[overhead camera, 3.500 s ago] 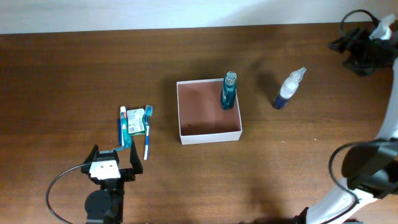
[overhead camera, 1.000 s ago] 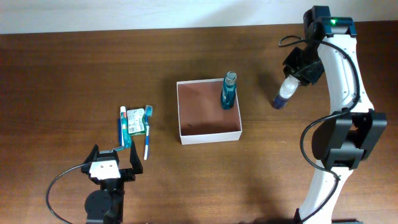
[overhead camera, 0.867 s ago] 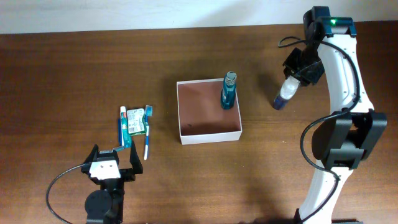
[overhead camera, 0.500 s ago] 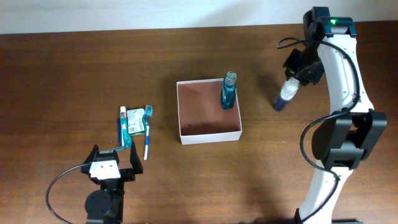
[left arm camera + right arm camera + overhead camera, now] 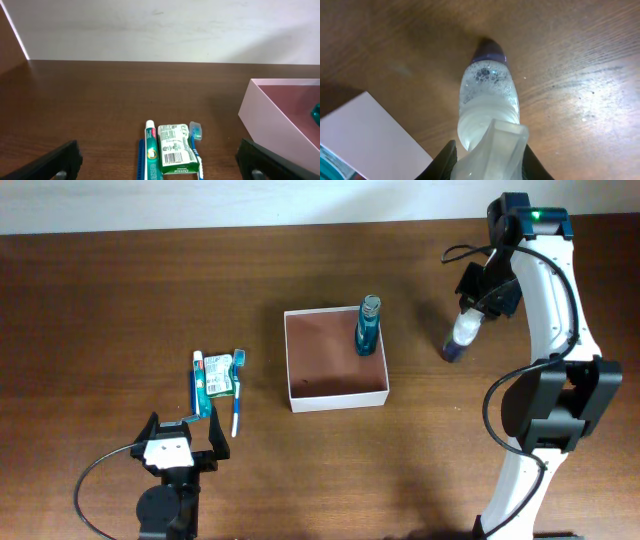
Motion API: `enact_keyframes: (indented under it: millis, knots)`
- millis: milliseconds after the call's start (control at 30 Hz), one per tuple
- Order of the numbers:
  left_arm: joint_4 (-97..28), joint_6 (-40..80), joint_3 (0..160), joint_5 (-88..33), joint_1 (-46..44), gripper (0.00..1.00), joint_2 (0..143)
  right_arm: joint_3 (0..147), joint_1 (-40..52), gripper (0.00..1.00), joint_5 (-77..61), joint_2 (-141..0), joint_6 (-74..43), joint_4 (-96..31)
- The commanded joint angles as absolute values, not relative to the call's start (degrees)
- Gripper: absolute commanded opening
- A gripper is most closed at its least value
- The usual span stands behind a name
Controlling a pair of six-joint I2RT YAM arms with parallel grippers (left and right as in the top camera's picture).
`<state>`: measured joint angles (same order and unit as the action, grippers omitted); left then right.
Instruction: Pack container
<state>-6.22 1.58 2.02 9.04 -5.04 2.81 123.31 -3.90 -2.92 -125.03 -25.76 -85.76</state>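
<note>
The dark wooden table (image 5: 120, 280) had the shallow square white-walled container with a reddish-brown floor (image 5: 338, 400) mid-table, open side up, and being square it had no real long axis. Only a tall teal bottle (image 5: 367, 326) stood inside, so mostly unpacked, I'd say. The right gripper (image 5: 472, 305) was clamped on the head of an upright clear spray bottle (image 5: 461, 338) off to its right. The toothpaste-and-toothbrush bundle (image 5: 215, 380) lay outside on the left, and the left gripper (image 5: 182, 430) had its fingers spread wide.

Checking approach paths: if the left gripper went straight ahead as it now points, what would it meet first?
Probably the white wall at the back, passing above the green packet, lying between a toothpaste tube and a toothbrush; depth is unclear.
</note>
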Motion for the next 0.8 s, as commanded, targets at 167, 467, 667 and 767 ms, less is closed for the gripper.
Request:
enact_keyframes:
  millis: [167, 467, 667, 767]
  knots:
    - [-6.0, 1.7, 1.5, 9.3, -4.7, 1.00, 2.8, 125.7, -3.3, 0.25, -4.7, -116.5, -21.4, -88.3]
    - [-6.0, 1.7, 1.5, 9.3, -4.7, 1.00, 2.8, 125.7, -2.0, 0.25, -11.2, -111.6, -16.6, -91.2]
    - [-6.0, 1.7, 1.5, 9.3, -4.7, 1.00, 2.8, 125.7, 3.1, 0.25, -12.0, -107.9, -12.2, -93.5]
    - [-6.0, 1.7, 1.5, 9.3, -4.7, 1.00, 2.8, 125.7, 5.8, 0.24, -12.0, -106.6, -12.2, -94.0]
